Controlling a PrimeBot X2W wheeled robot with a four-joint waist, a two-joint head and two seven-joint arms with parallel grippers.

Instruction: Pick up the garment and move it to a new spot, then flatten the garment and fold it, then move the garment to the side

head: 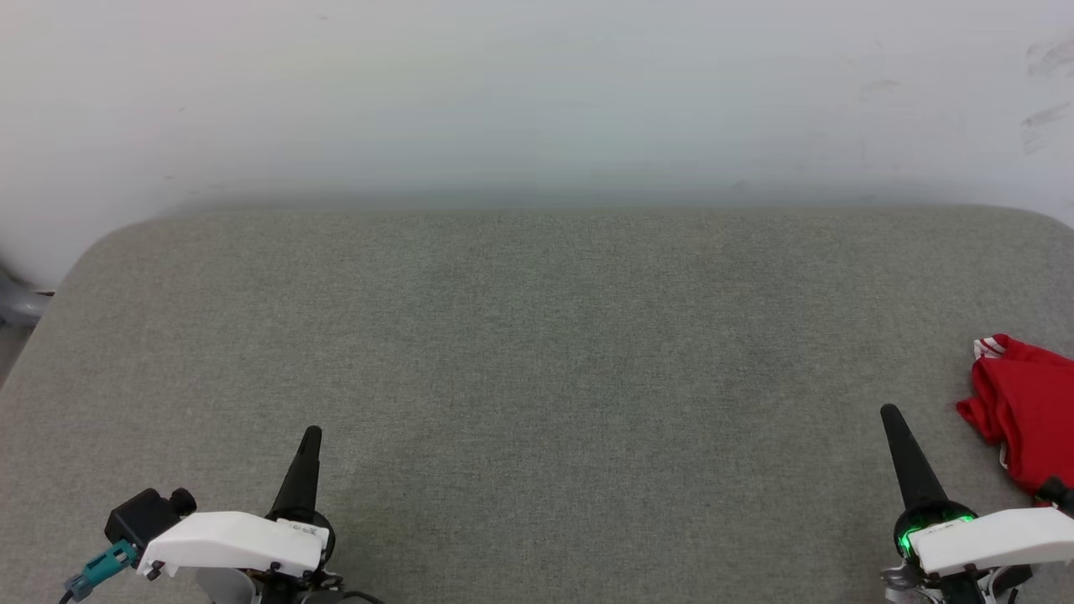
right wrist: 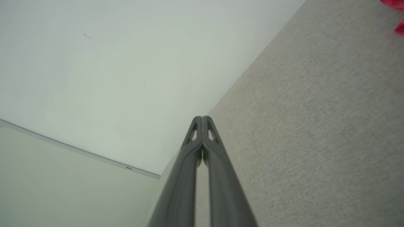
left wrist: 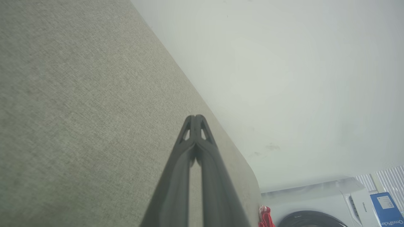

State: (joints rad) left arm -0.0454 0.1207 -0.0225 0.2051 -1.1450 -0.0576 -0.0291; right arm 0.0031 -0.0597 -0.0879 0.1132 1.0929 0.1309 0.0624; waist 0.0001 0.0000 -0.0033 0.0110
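The garment [head: 1025, 407] is a crumpled bright red shirt with a bit of white striped trim, lying at the table's right edge and cut off by the head view's border. A red scrap of the garment [left wrist: 265, 217] peeks in at the bottom of the left wrist view, and a blurred corner of the garment [right wrist: 397, 6] sits at the top right of the right wrist view. My right gripper [head: 889, 415] is shut and empty, just left of the shirt. My left gripper [head: 311, 436] is shut and empty at the lower left, far from it.
The grey fabric-covered table [head: 537, 335] has rounded far corners and stands against a pale wall [head: 537, 92]. Beyond its right end, a white appliance [left wrist: 318, 205] and a blue box [left wrist: 387, 209] are visible in the left wrist view.
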